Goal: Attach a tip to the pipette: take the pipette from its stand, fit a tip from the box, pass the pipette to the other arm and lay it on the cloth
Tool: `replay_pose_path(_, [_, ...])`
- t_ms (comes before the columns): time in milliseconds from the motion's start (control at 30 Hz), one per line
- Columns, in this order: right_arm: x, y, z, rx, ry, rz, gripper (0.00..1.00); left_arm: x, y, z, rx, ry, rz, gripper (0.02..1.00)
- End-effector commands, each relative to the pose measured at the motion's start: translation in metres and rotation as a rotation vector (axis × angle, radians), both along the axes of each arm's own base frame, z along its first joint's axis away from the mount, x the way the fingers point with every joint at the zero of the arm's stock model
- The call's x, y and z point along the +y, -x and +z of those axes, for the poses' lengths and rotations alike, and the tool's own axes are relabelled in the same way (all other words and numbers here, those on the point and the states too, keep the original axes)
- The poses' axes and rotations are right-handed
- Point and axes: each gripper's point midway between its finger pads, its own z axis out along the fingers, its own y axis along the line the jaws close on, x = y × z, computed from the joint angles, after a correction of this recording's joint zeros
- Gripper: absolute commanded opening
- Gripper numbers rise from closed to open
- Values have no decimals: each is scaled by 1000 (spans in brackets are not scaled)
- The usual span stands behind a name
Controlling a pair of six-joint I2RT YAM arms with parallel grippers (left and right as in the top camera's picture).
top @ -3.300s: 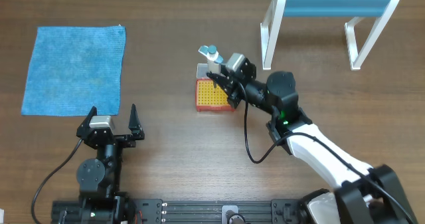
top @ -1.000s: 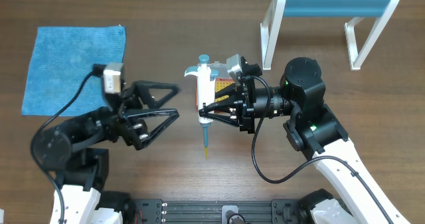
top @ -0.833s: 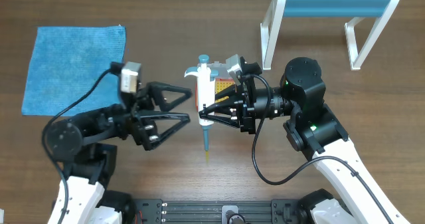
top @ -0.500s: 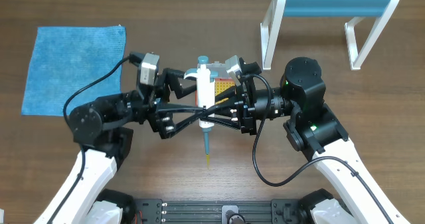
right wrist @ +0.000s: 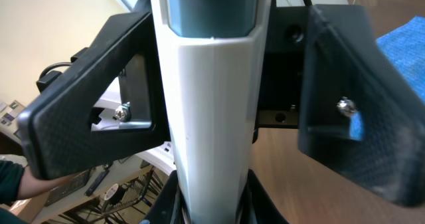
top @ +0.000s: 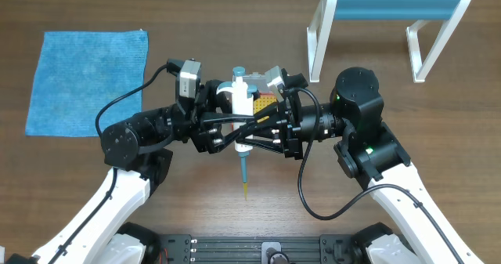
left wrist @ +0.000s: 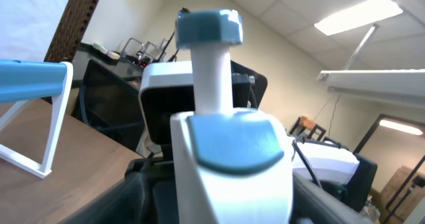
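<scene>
The brown wooden table point(top: 235, 29) carried a blue square cloth point(top: 86, 80) lying flat at its far left, a white-legged stand with a blue bar point(top: 391, 5) far right, and an orange tip box point(top: 264, 102) (mostly hidden) between.

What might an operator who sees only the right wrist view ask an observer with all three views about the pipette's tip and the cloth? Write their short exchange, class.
Operator: I see the pipette body up close. Is anything fitted on its narrow end?
Observer: Yes. From above, a yellow tip sits on that end, pointing toward the arms' bases.
Operator: And where must it be laid?
Observer: The blue cloth lies flat on the table on the left arm's side, with nothing on it.
</scene>
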Motion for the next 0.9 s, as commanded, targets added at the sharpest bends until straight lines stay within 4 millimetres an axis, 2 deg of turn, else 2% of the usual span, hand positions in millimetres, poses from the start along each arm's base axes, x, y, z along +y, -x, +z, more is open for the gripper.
replay_pose_path(33, [0,1,8,-5,-10,19,75,0,-4,9,-27,21,26,446])
replay_pose_path(133, [0,1,8,-5,-10,19,75,0,-5,9,-27,23,28,340])
replay_pose_path(300, [0,1,8,-5,-10,19,77,1,-7,11,-23,33,44,42])
replay_pose_path(433, [0,1,8,-5,-10,19,84,1,-8,11,-22,33,45,27])
replay_pose_path(467, [0,1,8,-5,-10,19,406,1,-7,11,-23,33,44,27])
replay_pose_path(533, [0,2,8,-5,-11,27,783,1,-7,11,-23,33,44,27])
replay_pose_path(633, [-2,9,13,-34,-30,72,798,1,-7,11,-23,33,44,27])
replay_pose_path(733, [-5,7,20,-89,-52,63,801,3,-9,11,-24,31,49,27])
replay_pose_path(800, [-14,1,22,-98,-54,39,801,6,-11,11,-25,29,58,27])
replay_pose_path(900, [-48,-19,24,-114,-57,-22,803,10,-14,10,-28,26,72,25])
